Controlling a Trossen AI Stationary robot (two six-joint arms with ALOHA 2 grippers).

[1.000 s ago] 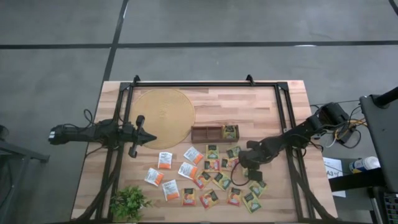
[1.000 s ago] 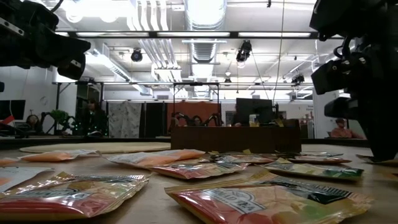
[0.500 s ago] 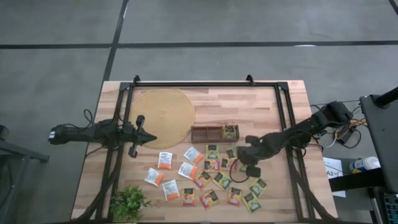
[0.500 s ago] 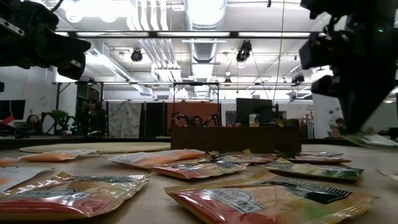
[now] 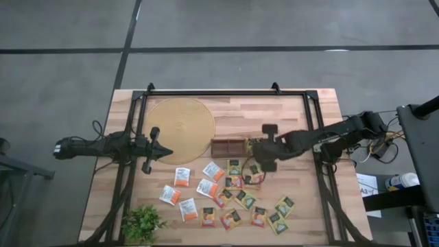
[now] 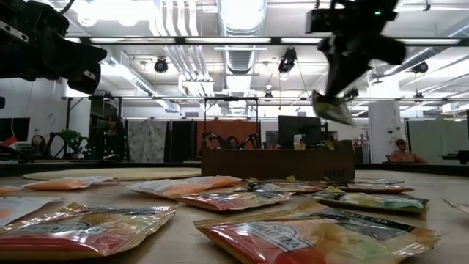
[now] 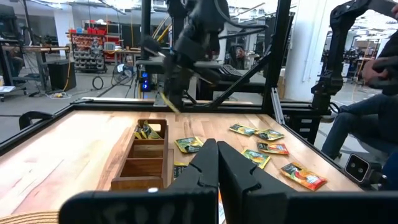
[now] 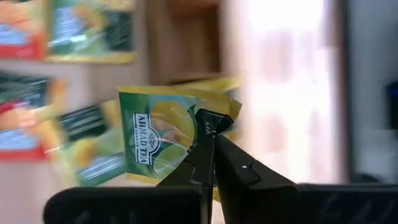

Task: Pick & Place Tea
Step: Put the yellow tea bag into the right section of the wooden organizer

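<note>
R hand (image 8: 208, 134) pinches green tea sachet (image 8: 163, 142) by corner, long axis upright; L hand (image 7: 217, 163) clenched.

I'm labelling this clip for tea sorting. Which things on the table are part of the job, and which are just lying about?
Part of the job:
- green tea sachet pinched in the right gripper
- loose tea sachets on the table
- wooden compartment tray, one end already holding sachets

Just lying about:
- round mat
- small plant
- left gripper, shut, waiting beside the mat
</note>
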